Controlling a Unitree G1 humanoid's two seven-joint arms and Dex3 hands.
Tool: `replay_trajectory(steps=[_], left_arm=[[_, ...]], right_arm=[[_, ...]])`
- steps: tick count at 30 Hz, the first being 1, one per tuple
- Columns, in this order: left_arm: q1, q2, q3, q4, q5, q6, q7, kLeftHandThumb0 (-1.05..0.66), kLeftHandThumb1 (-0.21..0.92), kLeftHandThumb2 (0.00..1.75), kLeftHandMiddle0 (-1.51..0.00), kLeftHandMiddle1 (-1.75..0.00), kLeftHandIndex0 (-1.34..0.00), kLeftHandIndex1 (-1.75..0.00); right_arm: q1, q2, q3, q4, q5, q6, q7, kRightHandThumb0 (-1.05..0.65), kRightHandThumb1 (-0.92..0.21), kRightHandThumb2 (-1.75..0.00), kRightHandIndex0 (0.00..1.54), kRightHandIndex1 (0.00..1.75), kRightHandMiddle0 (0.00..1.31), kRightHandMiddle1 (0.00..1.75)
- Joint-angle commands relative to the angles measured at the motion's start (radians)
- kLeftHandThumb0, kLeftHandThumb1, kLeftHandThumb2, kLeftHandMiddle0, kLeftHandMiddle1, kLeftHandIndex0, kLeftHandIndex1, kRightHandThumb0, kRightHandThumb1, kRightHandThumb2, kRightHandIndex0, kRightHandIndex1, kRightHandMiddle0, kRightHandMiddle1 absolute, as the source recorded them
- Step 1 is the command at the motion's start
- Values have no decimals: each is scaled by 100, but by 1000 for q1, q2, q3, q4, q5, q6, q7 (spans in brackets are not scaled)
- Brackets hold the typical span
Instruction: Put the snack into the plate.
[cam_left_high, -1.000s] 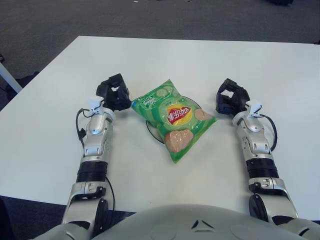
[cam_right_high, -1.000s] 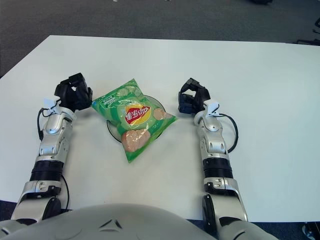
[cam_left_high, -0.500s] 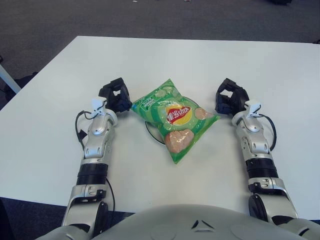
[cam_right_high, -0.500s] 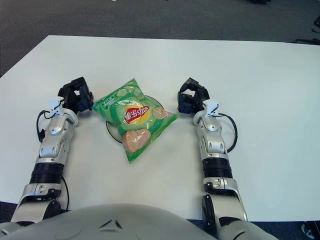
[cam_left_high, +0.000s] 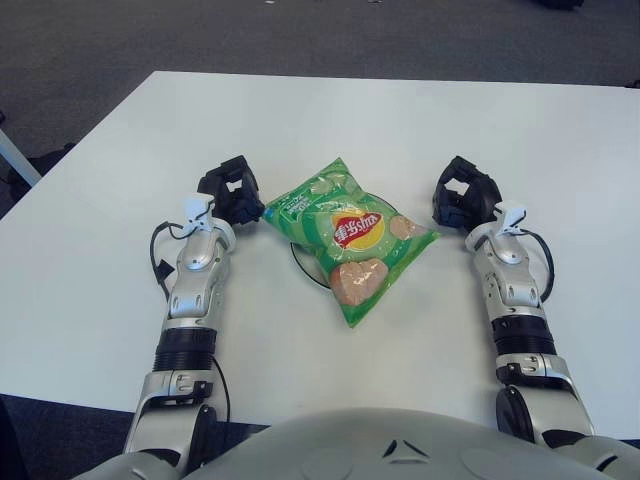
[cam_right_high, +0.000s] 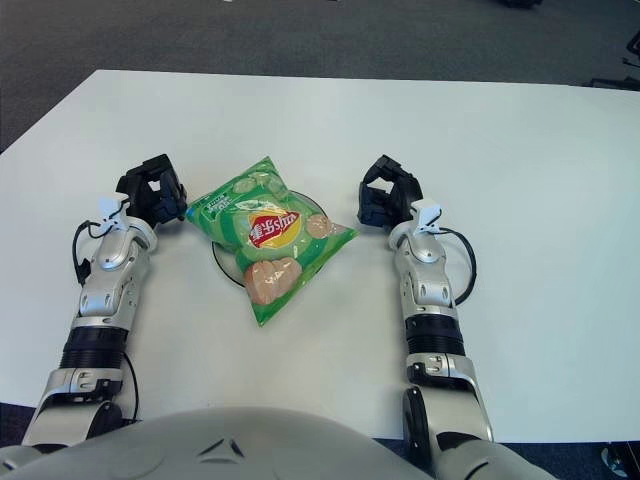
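Note:
A green bag of chips (cam_left_high: 348, 236) lies flat on a small plate (cam_left_high: 300, 262), covering nearly all of it; only the plate's dark rim shows at the bag's lower left and upper right edges. My left hand (cam_left_high: 232, 192) is just left of the bag's upper left corner, its fingers curled and holding nothing. That hand touches the bag. My right hand (cam_left_high: 463, 197) sits to the right of the bag, apart from it, with its fingers also curled around nothing.
Everything sits on a white table (cam_left_high: 400, 120). Its far edge and left edge border dark carpet. My forearms (cam_left_high: 195, 290) lie along the table toward its near edge.
My left hand has shifted slightly toward the near edge and toward the bag's corner. My right hand has edged a little to the right. The bag stays on the plate.

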Motion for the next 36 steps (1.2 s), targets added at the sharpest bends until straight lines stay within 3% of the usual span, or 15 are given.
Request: replay_trajectory(steps=[1, 9, 24, 36], left_arm=[[91, -68, -9, 40, -1, 8, 13, -44, 55, 117, -143, -175, -115, -175], [87, -63, -6, 49, 7, 4, 25, -44, 55, 117, -144, -175, -116, -175], [72, -59, 31, 68, -30, 11, 14, -44, 59, 115, -141, -175, -113, -175], [53, -100, 55, 120, 18, -98, 130, -44, 59, 115, -142, -175, -117, -175]], right_arm=[[91, 46, -4, 91, 19, -45, 12, -50, -27, -138, 133, 175, 66, 175], [83, 45, -4, 127, 12, -89, 22, -50, -26, -138, 133, 175, 66, 175], [78, 41, -3, 141, 10, -89, 24, -51, -26, -139, 134, 175, 67, 175], [75, 40, -3, 142, 13, -70, 22, -50, -26, -139, 134, 175, 66, 175]])
